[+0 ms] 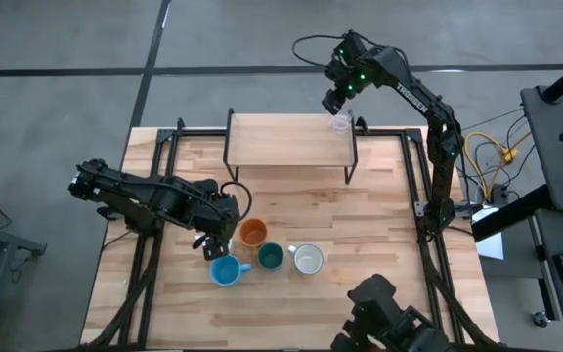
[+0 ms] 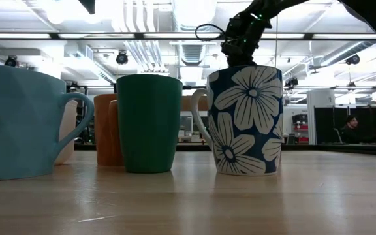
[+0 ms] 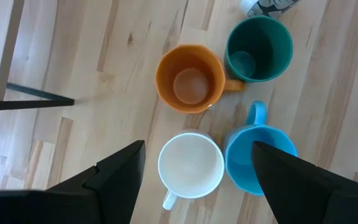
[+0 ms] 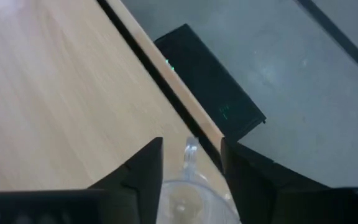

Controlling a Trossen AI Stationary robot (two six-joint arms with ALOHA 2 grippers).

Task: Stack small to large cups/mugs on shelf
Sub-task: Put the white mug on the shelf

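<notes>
From above I see the right gripper (image 1: 338,102) at the far right corner of the shelf (image 1: 286,140), over the clear glass (image 1: 340,122). The left gripper (image 1: 213,242) hangs above the orange mug (image 1: 252,233), light blue mug (image 1: 225,271), dark green cup (image 1: 270,257) and a white-rimmed mug (image 1: 308,259) near the table's front.

At table level that last mug (image 2: 245,121) shows blue with white flowers.

My left wrist camera shows open fingers (image 3: 114,180) above a plain white mug (image 3: 191,165).

My right wrist camera shows fingers (image 4: 143,171) either side of the glass (image 4: 191,193); I cannot tell whether they grip it
</notes>
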